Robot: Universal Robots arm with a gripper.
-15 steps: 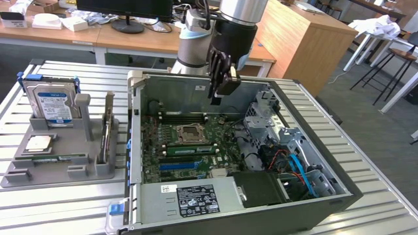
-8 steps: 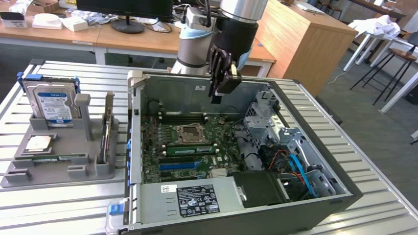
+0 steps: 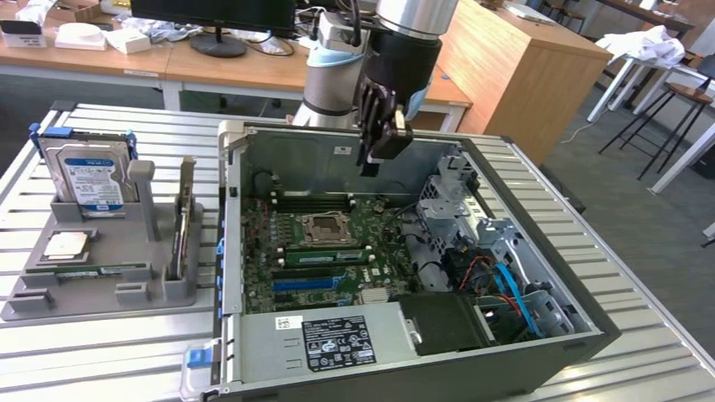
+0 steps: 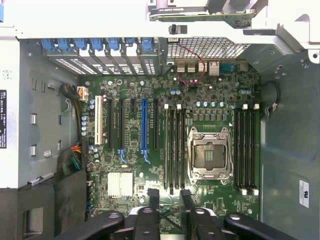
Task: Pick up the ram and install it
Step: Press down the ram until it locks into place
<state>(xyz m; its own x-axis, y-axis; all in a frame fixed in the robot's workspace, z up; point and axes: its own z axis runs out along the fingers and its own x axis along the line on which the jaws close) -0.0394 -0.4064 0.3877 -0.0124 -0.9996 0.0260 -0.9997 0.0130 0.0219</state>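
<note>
hand (image 4: 168,196) open and empty above motherboard (image 4: 135,135), ram (image 3: 99,270) well apart in tray (image 3: 67,306).

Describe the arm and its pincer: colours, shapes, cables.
The arm is a silver metal tube with grey joint housings and light blue caps; dark cables run beside it. The pincer is black and boxy. In the wrist view its fingers are slim black bars on black linkage arms with round pivot bolts.

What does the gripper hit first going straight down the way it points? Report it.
Likely the motherboard, by the memory slots beside the CPU socket; nothing shows between it and the gripper, though depth is unclear.
</note>
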